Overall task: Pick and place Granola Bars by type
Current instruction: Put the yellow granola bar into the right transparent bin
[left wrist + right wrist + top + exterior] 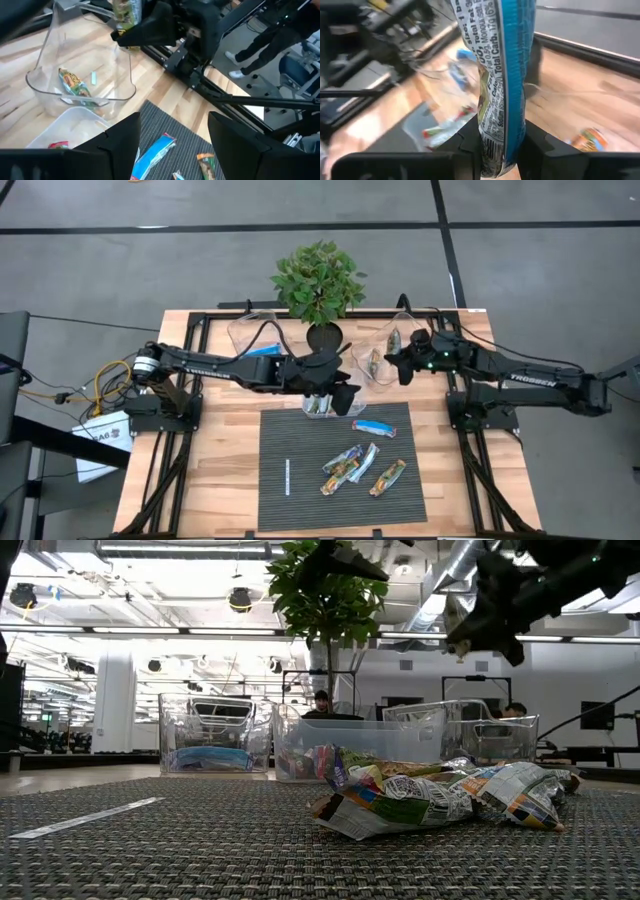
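Note:
Several wrapped granola bars lie on the dark mat: a blue one [373, 427], a mixed cluster [350, 465] and one more [387, 476]; the low view shows them as a heap [440, 795]. My left gripper [347, 398] hovers open by the middle tub [320, 406], its fingers above the tub. My right gripper [392, 362] is up beside the right tub [385, 345], shut on a bar with a blue edge and a printed silver back [502, 75]. A green-gold bar [75, 87] lies inside the right tub. The left tub [255, 340] holds blue bars. My right gripper pinches the bar between its two fingers [470, 137], on the printed lower part of the wrapper [497, 150]. The rest of the bar stands out past the fingertips. The bar is lifted clear of table and tubs [125, 20].
A thin white stick [287, 476] lies on the mat's left part. A potted plant [318, 285] stands at the far edge between the tubs. Black frame rails run along both table sides. People show in the room behind the table.

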